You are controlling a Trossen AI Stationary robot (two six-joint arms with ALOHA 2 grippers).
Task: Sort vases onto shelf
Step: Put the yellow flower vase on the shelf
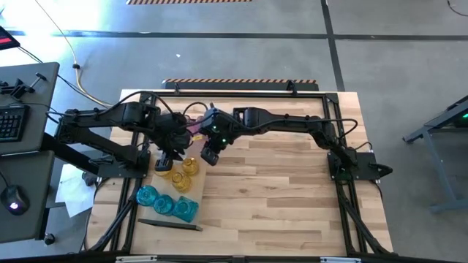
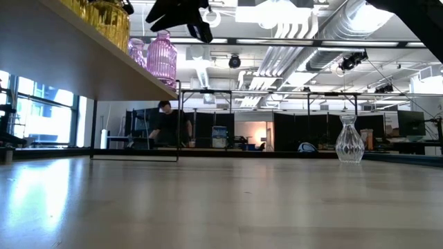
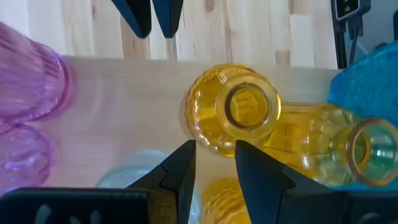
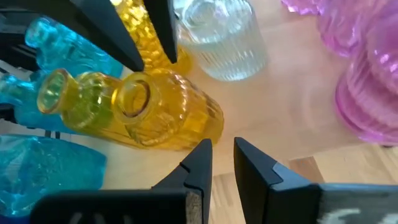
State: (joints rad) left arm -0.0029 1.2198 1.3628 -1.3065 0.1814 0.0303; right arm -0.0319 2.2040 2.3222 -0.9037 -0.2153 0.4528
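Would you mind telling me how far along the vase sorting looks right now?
Mostly done: pink vases, yellow vases and teal vases stand grouped on the shelf. Nothing is in hand; the left gripper and right gripper hover empty over the yellow group. Left: a clear vase stands alone on the table.

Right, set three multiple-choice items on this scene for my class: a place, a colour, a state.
1. Where does the lone clear vase in the low view stand? A on the floor; B on the tabletop; C in a claw.
2. What colour is the nearest vase ahead of the left claw? A pink; B yellow; C teal.
3. How is the left claw? A open, empty; B shut on a pink vase; C shut on a teal vase.
Answers: B, it stands alone on the wood; B, the left wrist view shows it yellow; A, its fingers stand apart, gripping nothing.
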